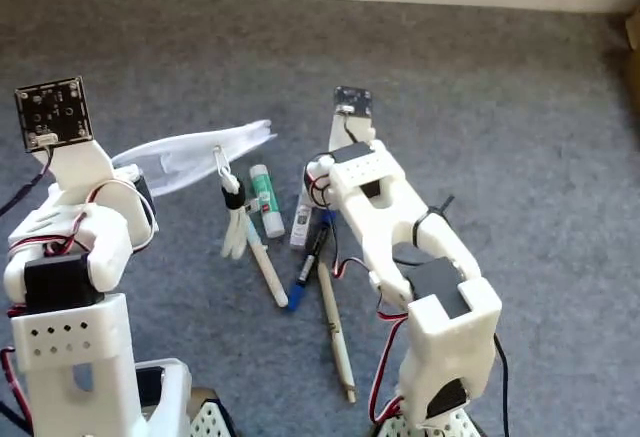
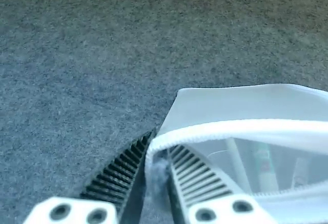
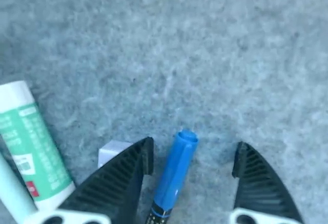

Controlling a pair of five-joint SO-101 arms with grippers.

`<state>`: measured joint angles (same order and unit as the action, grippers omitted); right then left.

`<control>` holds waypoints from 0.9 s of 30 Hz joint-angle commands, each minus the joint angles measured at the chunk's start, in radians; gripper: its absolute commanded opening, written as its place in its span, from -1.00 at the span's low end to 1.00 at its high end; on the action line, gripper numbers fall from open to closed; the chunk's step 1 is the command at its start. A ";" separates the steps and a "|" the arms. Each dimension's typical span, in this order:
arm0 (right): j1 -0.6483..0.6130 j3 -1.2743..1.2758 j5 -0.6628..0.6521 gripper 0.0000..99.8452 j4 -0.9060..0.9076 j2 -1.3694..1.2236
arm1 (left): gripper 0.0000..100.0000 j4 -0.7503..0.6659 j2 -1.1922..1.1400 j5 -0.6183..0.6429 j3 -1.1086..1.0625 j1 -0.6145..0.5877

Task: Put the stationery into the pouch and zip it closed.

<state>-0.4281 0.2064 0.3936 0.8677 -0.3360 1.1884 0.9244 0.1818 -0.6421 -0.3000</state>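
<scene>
Right wrist view: spread right jaws straddle the blue marker (image 3: 174, 178); best centre it before closing; left jaws pinch the pouch (image 2: 246, 106).

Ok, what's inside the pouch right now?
The left wrist view shows faint stick shapes, one green, through the pouch's clear side; I cannot tell whether they are inside or behind it. White fabric hides the rest.

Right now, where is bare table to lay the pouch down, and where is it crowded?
Bare: the table outside the right arm, and the far strip behind the pouch. Crowded: between the arms, where glue stick, blue marker and pens lie bunched by the right gripper.
</scene>
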 commanded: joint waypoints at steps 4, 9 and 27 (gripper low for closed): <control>0.015 -0.036 0.009 -0.54 -0.016 -0.005 | -0.98 -0.011 -0.018 0.011 -0.021 -0.016; 0.015 -0.036 0.009 -0.54 -0.016 -0.005 | -0.98 -0.011 -0.018 0.011 -0.024 -0.016; 0.018 -0.041 0.002 -0.82 -0.016 0.001 | -0.98 -0.011 -0.018 0.011 -0.025 -0.018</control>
<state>-0.4081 0.2048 0.3920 0.8692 -0.3360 1.1884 0.9244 0.1818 -0.6575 -0.3000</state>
